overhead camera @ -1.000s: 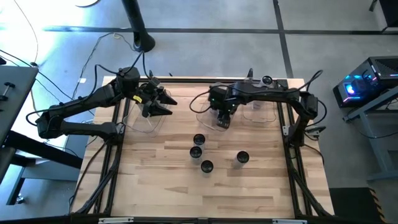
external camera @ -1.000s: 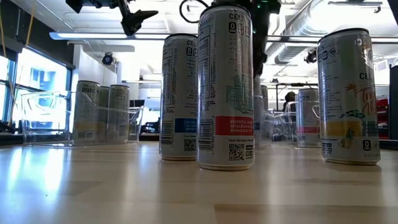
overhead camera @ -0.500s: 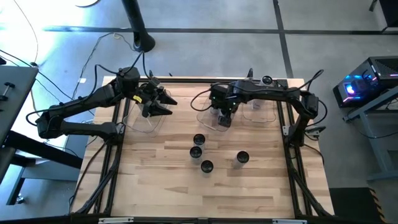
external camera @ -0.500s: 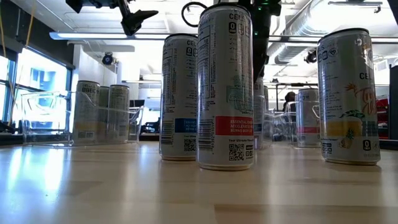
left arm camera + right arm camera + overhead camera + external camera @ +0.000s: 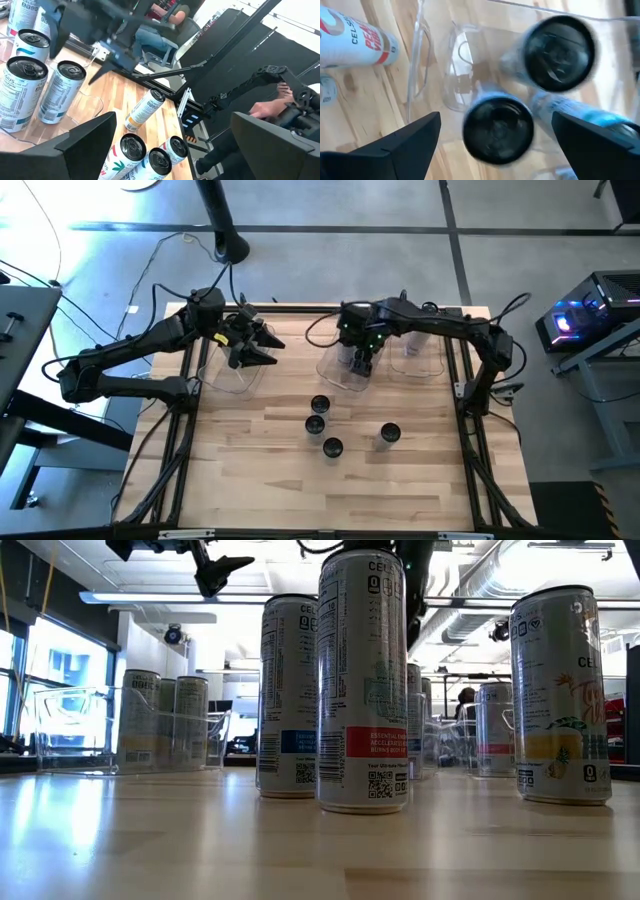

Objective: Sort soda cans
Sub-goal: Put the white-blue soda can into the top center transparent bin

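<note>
- While the left gripper (image 5: 268, 348) holds the same place over the clear plastic bin at the table's left rear (image 5: 232, 376), its dark fingers spread wide with nothing between them, the right gripper (image 5: 362, 363) has changed since a second ago.
- It has risen from the clear plastic bin at mid-rear (image 5: 338, 370) and drawn slightly back; its fingers (image 5: 402, 140), half closed then, now stand spread and empty above three dark-topped silvery soda cans standing in that bin (image 5: 498, 129).
- Four silvery soda cans with dark round tops (image 5: 320, 405) stand upright on the pale wooden plank tabletop (image 5: 260, 480), in the same spots as before: three clustered at centre, one apart to their right (image 5: 389, 434).
- More cans stand in the left bin (image 5: 140, 720), unmoved.
- Beyond the table lie a grey concrete floor (image 5: 520, 240) and a blue-lit device at far right (image 5: 572, 318); a seated person (image 5: 160, 35) shows behind.
</note>
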